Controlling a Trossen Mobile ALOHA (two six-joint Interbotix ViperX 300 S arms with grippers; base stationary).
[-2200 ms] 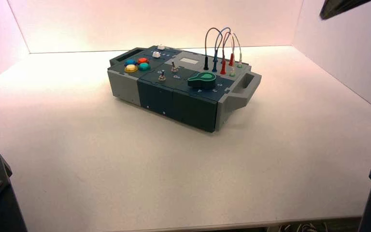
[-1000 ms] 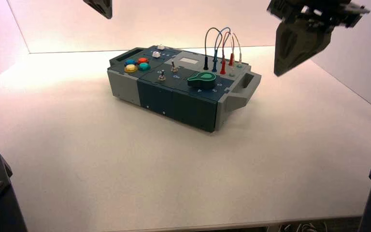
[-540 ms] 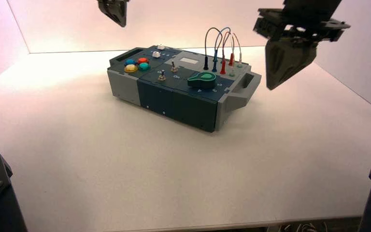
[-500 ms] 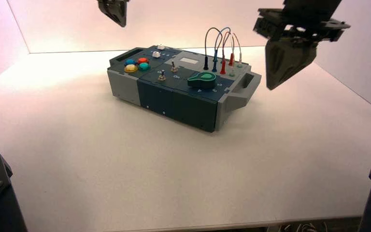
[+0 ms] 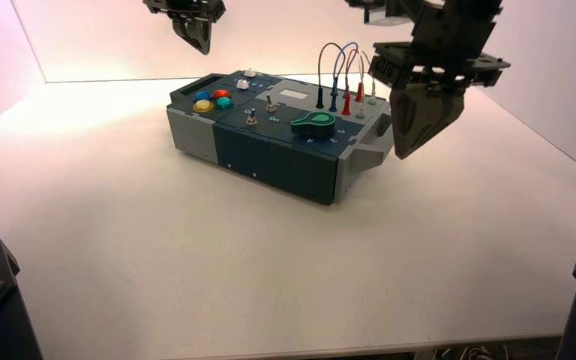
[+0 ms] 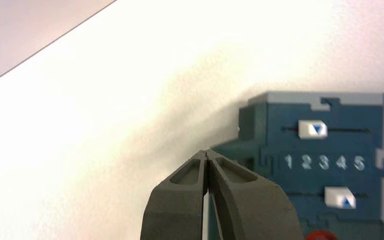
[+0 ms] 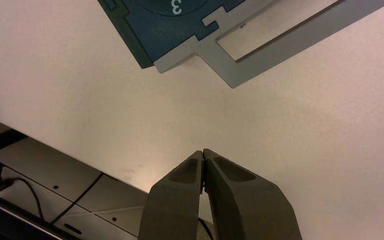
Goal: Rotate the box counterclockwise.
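While untouched, long dark-teal and grey control box (image 5: 281, 135) sat skewed mid-table | right gripper (image 5: 407, 152) pinched together, hovering just off grey end handle (image 5: 381, 132) | left gripper (image 5: 202, 47) pinched together above far button end | rotation judged not begun; all remaining.

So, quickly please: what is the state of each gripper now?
Left gripper: closed, holding nothing.
Right gripper: closed, holding nothing.

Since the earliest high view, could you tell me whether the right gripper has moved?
Yes. The right gripper, shut, has come down and leftward toward the box's grey right-end handle; the box has not shifted.
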